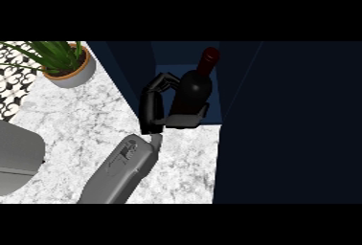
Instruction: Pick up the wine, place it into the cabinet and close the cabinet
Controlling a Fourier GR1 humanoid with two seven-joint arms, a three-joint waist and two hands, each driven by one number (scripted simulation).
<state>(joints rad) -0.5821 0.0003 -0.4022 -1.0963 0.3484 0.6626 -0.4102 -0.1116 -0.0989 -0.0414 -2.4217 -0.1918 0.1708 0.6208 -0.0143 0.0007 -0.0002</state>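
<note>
Wine (195,86) stands upright inside the dark blue cabinet (283,119), in the open compartment at its front edge, dark bottle with a reddish cap pointing toward the cabinet's back. One black hand (154,107) reaches into that opening from the marble counter (92,119) just outside the cabinet; its fingers (164,81) curl round the bottle's left side and its thumb lies across the bottle's lower part, so the hand is wrapped about the wine. Its grey forearm (120,174) slants down and away from the cabinet toward the lower edge of the view. From this one arm alone I cannot tell which side it belongs to; it reads as the left one. Well away from the cabinet, at the counter's far corner, sits a potted plant (65,62) in a grey pot. Another grey shape (17,158) lies farther from the cabinet, at the view's left edge; what it is cannot be told.
</note>
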